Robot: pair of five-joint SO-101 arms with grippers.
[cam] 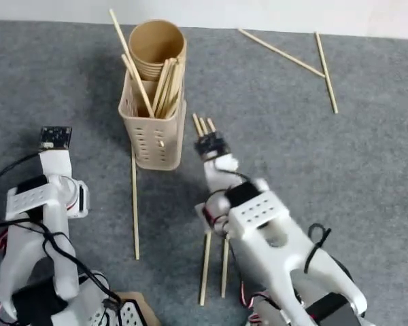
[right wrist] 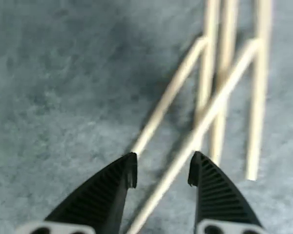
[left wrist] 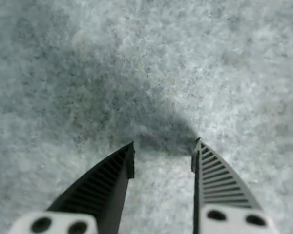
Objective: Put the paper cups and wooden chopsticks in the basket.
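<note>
Right gripper: jaws spread, nothing pinched. Slanted chopstick runs through the gap between the tips; contact with either jaw cannot be told. Another slanted stick ends just beside one jaw tip. Three more lie side by side just beyond, crossed by the slanted ones. In the high view this bundle passes under the right arm, its ends showing both behind and ahead of the gripper.

Left gripper: jaws spread, hanging over bare grey carpet, nothing between them.

Single chopstick lies between the two grippers, its far end near the foot of the basket.

Basket stands upright just ahead of the right gripper, to its left. Paper cups are stacked inside it, with several standing chopsticks leaning beside them.

Far pair lies well ahead of the right gripper and to its right, the near end of one meeting the other about midway along.

Handling, by judgement: the sticks look light, thin and stiff, likely to roll on the carpet and to pivot if pinched near an end. Best hold seems near the middle of the slanted chopstick, jaws across its width. Risk: the crossing sticks get dragged along or two are caught at once.
</note>
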